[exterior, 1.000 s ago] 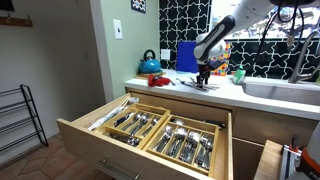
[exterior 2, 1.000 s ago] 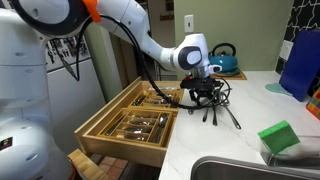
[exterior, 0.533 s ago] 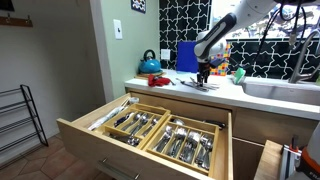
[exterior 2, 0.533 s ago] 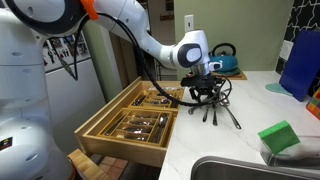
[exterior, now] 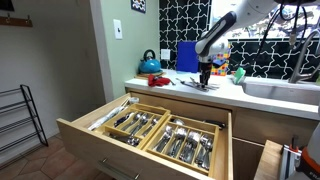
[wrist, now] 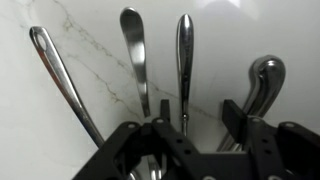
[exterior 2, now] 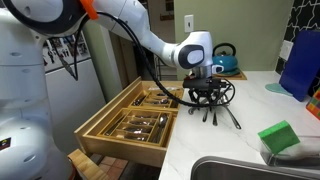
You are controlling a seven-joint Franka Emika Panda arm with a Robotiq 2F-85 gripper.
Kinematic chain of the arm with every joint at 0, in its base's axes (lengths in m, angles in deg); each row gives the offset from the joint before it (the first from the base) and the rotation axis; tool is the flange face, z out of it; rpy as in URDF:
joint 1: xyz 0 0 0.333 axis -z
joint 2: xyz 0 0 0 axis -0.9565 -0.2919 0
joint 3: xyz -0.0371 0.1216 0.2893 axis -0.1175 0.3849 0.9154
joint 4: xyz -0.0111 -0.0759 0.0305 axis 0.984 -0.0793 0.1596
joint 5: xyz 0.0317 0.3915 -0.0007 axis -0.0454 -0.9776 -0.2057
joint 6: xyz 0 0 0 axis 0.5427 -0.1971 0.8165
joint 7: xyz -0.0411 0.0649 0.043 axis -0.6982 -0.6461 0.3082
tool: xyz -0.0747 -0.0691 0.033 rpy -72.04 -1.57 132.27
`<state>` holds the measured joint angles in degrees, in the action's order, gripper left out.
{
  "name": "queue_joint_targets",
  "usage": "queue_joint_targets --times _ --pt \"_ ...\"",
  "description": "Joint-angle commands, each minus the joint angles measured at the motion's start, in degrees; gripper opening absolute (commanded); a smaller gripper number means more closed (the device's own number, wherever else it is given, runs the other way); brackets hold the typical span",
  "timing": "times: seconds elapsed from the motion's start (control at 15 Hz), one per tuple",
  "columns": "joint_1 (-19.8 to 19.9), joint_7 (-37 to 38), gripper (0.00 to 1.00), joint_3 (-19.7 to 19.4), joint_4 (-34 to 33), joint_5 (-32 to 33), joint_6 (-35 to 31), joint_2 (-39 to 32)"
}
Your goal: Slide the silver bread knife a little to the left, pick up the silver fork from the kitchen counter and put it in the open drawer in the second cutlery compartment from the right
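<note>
Several silver cutlery pieces point(exterior 2: 216, 108) lie side by side on the white counter point(exterior 2: 250, 120). In the wrist view only their handles show, so I cannot tell fork from bread knife. My gripper point(wrist: 200, 112) hangs open just above them. One slim handle point(wrist: 184, 50) runs between the jaws, close to one finger point(wrist: 164, 108). A broader handle point(wrist: 132, 40) and a long thin one point(wrist: 55, 75) lie to one side, a curved handle point(wrist: 262, 80) to the other. The gripper also shows in both exterior views point(exterior: 204, 76) point(exterior 2: 208, 95). The open drawer point(exterior: 95, 135) point(exterior 2: 95, 135) holds full cutlery trays.
A blue kettle point(exterior: 150, 64) point(exterior 2: 223, 55) and a red cloth point(exterior: 160, 79) sit at the counter's end. A blue cutting board point(exterior: 187, 57) point(exterior 2: 300, 60) stands behind. A green sponge point(exterior 2: 278, 137) lies by the sink point(exterior: 285, 90).
The arm has shifted slightly sideways over the cutlery. The gripper has closed a little and the pieces on the counter have not visibly moved.
</note>
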<state>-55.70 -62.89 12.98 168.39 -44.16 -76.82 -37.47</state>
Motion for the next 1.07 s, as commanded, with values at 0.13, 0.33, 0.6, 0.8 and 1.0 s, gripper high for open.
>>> queue_joint_targets --times 0.13,0.33,0.6,0.8,1.0 --pt "1.3 -2.1 0.48 0.4 -1.8 -3.0 1.7 -1.4" --pt "1.6 -2.2 0.47 0.6 -3.2 -4.6 1.9 -2.3" --pt "1.7 -1.8 0.44 0.6 -5.1 -5.2 2.3 -3.7" --pt "1.7 -1.6 0.41 0.7 -6.3 -4.9 3.2 -4.8" --pt "1.9 -1.8 0.09 0.9 -7.3 -5.1 4.6 -5.5"
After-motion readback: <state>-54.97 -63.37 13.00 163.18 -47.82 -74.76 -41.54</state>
